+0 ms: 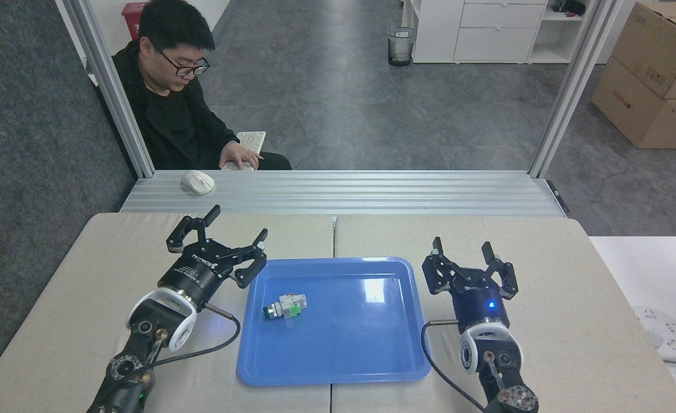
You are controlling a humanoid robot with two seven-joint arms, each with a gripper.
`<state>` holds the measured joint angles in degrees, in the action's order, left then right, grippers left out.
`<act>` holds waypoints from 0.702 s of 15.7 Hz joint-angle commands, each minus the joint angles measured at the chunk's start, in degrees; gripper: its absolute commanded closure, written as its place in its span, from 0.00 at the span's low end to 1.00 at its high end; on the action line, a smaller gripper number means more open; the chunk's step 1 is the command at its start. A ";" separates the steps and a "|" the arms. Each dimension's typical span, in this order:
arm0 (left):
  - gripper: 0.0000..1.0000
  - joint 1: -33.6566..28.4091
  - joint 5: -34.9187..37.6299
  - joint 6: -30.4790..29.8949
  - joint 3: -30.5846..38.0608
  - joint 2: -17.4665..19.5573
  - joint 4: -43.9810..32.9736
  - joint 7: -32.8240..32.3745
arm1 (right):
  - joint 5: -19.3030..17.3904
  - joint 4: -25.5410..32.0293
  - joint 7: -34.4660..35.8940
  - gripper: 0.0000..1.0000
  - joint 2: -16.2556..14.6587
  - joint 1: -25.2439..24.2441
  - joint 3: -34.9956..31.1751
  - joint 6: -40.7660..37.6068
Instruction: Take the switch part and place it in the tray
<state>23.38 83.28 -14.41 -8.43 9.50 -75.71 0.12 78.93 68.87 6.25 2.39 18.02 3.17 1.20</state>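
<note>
Head view: left tool [234, 235] raised, angled toward the worktop's far edge, fingers spread, holding nothing, beside the tray [338, 373]'s far-left corner; right tool [463, 248] upright off the tray's right rim, fingers spread, unloaded; switch part [285, 306] lying inside the tray's left half; tray's right half bare; worktop [114, 258] free around both arms.

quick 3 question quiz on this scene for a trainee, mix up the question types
1. True or false: the small white-grey plastic switch part lies inside the large glossy blue plastic tray.
2. Which gripper is nearer the switch part? A) left gripper B) right gripper
3. Fill in: the fingers of both grippers are ____ and hold nothing.

Key
1. True: it rests on the tray floor, in the left half.
2. A: the left gripper sits just off the tray's far left corner.
3. Open.
</note>
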 commanded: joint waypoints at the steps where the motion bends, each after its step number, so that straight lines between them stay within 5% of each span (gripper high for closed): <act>1: 0.02 2.55 -10.42 7.54 11.94 0.78 9.25 0.75 | 0.00 0.04 -0.01 0.00 -0.02 0.00 0.00 0.11; 7: 0.02 2.19 -9.72 11.23 10.28 -2.29 9.35 0.23 | 0.00 0.04 -0.01 0.00 0.07 0.00 0.00 0.20; 11: 0.02 1.06 -9.19 13.87 2.73 -3.78 9.18 0.23 | 0.00 0.04 -0.01 0.00 0.16 0.00 0.00 0.20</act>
<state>25.25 74.48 -2.32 -2.34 8.28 -69.10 0.43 78.93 68.88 6.25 2.42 18.02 3.17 1.38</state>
